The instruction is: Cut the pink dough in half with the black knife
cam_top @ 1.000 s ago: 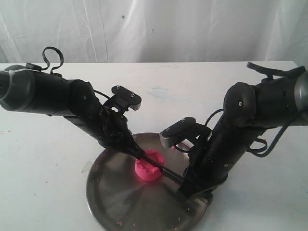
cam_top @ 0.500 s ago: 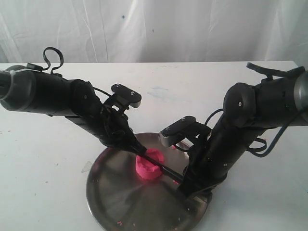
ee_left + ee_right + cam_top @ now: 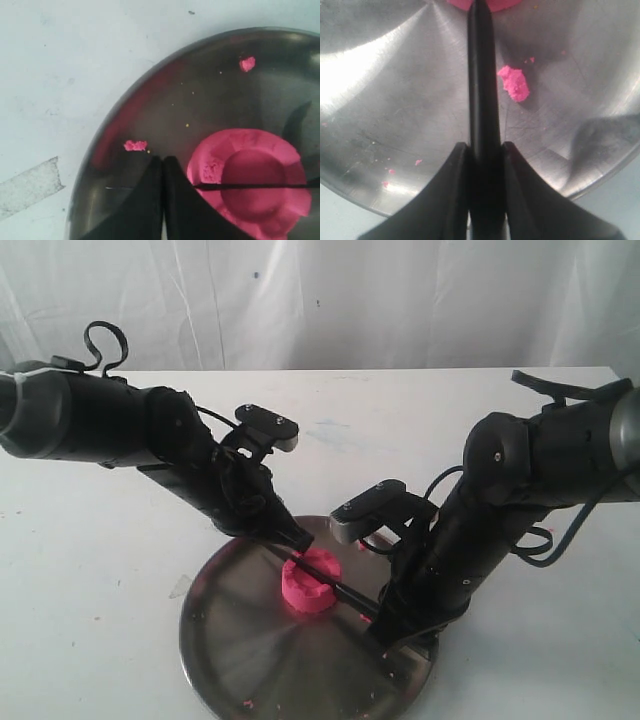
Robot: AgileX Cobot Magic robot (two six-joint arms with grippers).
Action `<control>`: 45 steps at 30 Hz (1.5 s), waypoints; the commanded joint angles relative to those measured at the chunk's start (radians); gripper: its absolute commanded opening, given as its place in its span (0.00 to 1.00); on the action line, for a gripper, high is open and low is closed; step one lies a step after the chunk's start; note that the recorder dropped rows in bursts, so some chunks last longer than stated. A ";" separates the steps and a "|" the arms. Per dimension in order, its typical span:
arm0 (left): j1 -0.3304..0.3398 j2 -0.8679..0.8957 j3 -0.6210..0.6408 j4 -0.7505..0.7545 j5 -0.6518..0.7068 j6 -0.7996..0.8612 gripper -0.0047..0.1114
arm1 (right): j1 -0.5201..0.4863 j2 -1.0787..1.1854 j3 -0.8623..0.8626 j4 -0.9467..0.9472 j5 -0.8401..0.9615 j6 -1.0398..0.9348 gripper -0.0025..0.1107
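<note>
Exterior view, plate: a round steel plate (image 3: 240, 660) sat on the white table (image 3: 90, 630), with the pink dough (image 3: 308, 587) resting on it a little above its middle.
Exterior view, knife: the black knife (image 3: 335, 586) lay across the top of the dough, running from the left gripper (image 3: 297, 539) down to the right gripper (image 3: 385, 628).
Exterior view, arms: both arms leaned in over the plate, the left from the far side of the dough, the right from the near-right rim.
Left wrist view, dough: the dough was one whole puck with a round dimple, and the blade's thin dark edge crossed it through the middle.
Left wrist view, gripper: the fingers (image 3: 147, 200) were pressed together just beside the dough; whether they pinched the blade tip could not be told.
Left wrist view, crumbs: small pink crumbs (image 3: 135, 145) lay on the plate near the fingers.
Right wrist view, gripper: the two fingers were clamped on the knife's handle, which pointed straight toward the dough at the frame's edge.
Right wrist view, crumb: a larger pink crumb (image 3: 513, 83) lay just beside the handle.
Step in hand: judged to be the cut itself, with the blade seated on the dough but not yet through.
Next move: likely a firm, even press down at both ends, keeping the blade centred so the halves come out equal.
</note>
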 commanded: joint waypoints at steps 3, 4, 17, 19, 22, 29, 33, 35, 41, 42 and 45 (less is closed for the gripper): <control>-0.002 -0.034 -0.004 -0.019 0.024 0.002 0.04 | 0.004 0.001 0.004 0.010 -0.006 -0.010 0.02; -0.002 -0.027 -0.004 -0.019 0.024 0.002 0.04 | 0.004 0.001 0.004 0.010 -0.006 -0.010 0.02; -0.002 0.015 -0.004 -0.031 -0.003 0.004 0.04 | 0.004 0.003 0.004 0.009 -0.039 -0.010 0.02; -0.002 0.020 -0.004 -0.031 -0.003 0.004 0.04 | 0.004 0.003 0.004 0.009 -0.047 -0.010 0.02; -0.002 0.020 -0.004 -0.031 0.001 0.004 0.04 | 0.004 0.003 0.004 0.009 -0.049 -0.010 0.02; -0.002 0.021 -0.004 -0.031 0.006 0.004 0.04 | 0.004 0.003 0.004 0.009 -0.049 -0.010 0.02; -0.002 0.027 -0.004 -0.031 -0.002 0.004 0.04 | 0.004 0.003 0.004 0.009 -0.047 -0.010 0.02; -0.002 0.040 -0.004 -0.031 -0.002 0.004 0.04 | 0.004 0.003 0.004 0.009 -0.047 -0.010 0.02; -0.002 0.071 -0.004 -0.031 0.002 0.004 0.04 | 0.004 0.003 0.004 0.009 -0.047 -0.010 0.02; -0.002 0.071 -0.004 -0.031 0.002 0.004 0.04 | 0.004 0.003 0.004 0.009 -0.047 -0.010 0.02; -0.002 0.071 -0.004 -0.031 0.008 0.004 0.04 | 0.004 0.003 0.022 0.010 -0.079 -0.010 0.02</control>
